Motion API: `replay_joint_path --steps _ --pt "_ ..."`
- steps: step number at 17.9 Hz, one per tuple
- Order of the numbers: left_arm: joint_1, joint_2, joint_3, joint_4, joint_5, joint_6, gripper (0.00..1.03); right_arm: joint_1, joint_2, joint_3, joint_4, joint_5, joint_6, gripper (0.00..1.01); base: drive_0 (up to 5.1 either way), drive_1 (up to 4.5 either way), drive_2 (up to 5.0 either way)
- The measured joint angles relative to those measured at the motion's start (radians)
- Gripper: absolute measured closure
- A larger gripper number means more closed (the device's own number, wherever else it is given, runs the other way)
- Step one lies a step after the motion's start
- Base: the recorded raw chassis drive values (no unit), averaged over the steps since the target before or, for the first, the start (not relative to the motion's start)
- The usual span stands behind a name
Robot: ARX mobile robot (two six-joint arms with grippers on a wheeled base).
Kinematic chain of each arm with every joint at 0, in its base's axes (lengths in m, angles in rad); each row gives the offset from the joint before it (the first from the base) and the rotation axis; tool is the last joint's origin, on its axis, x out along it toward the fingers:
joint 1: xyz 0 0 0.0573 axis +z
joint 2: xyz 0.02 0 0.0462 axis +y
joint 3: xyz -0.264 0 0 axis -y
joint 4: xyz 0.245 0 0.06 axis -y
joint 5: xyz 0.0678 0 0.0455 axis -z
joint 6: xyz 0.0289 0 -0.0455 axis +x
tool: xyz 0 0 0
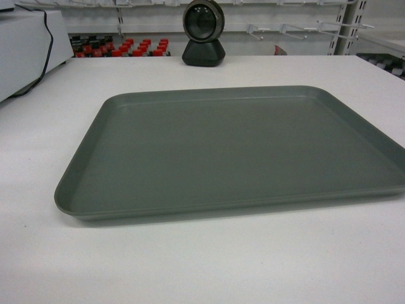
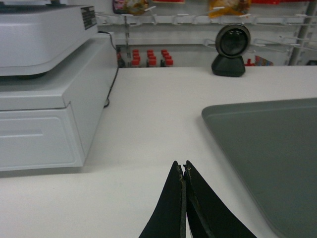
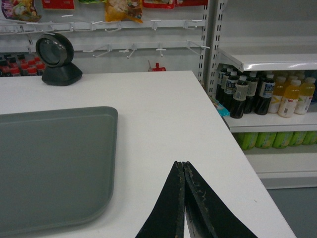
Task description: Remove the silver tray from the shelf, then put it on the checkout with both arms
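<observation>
**Tray lying flat on the checkout, both grippers off it**

The white checkout (image 1: 38, 158) fills most of the head view. The tray (image 1: 234, 152) lies flat on it, in the middle of the frame and running off the right edge, its low rim up. Nothing is in the tray; its grey floor is bare.

At the top centre stands the black scanner (image 1: 203, 33), well behind the tray. A white register box (image 2: 44, 84) sits at the upper left of the left wrist view, apart from the tray.

The left gripper (image 2: 184, 168) shows at the bottom of its view, fingers pressed together with nothing between them, beside the tray's left edge but not touching. The right gripper (image 3: 183, 166) is likewise pinched together and empty, just off the tray's right edge.

The placing looks finished. Judged from here, the good move is to draw both arms straight back without brushing the rim, so the tray does not slide.

At the right of the right wrist view, a shelf (image 3: 267, 59) holds bottles (image 3: 257, 94).
</observation>
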Motion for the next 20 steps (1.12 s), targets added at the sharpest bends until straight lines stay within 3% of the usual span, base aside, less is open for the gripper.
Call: replay_joint_path --steps 1,2,9,11,15,20 --pt "0.056 -0.026 -0.015 -0.011 0.045 0.001 1.02 0.002 -0.024 -0.019 -0.005 -0.01 0.0 0.99 0.0 0.0 0.0" --pt "0.069 -0.056 -0.03 -0.024 0.038 0.0 1.02 0.007 -0.055 -0.037 -0.015 -0.01 0.0 0.99 0.0 0.0 0.0" --pt "0.061 -0.239 -0.093 -0.143 0.051 0.001 1.02 0.008 -0.231 -0.116 -0.111 -0.011 0.0 0.99 0.0 0.0 0.0" --pt "0.061 -0.255 -0.121 -0.105 0.051 0.001 1.02 0.008 -0.254 -0.122 -0.127 -0.011 0.0 0.99 0.0 0.0 0.0" --pt "0.061 -0.291 -0.121 -0.155 0.051 0.001 1.02 0.008 -0.286 -0.142 -0.122 -0.012 0.0 0.99 0.0 0.0 0.0" --pt "0.061 -0.381 -0.121 -0.244 0.051 0.001 1.02 0.008 -0.374 -0.154 -0.2 -0.011 0.0 0.99 0.0 0.0 0.0"
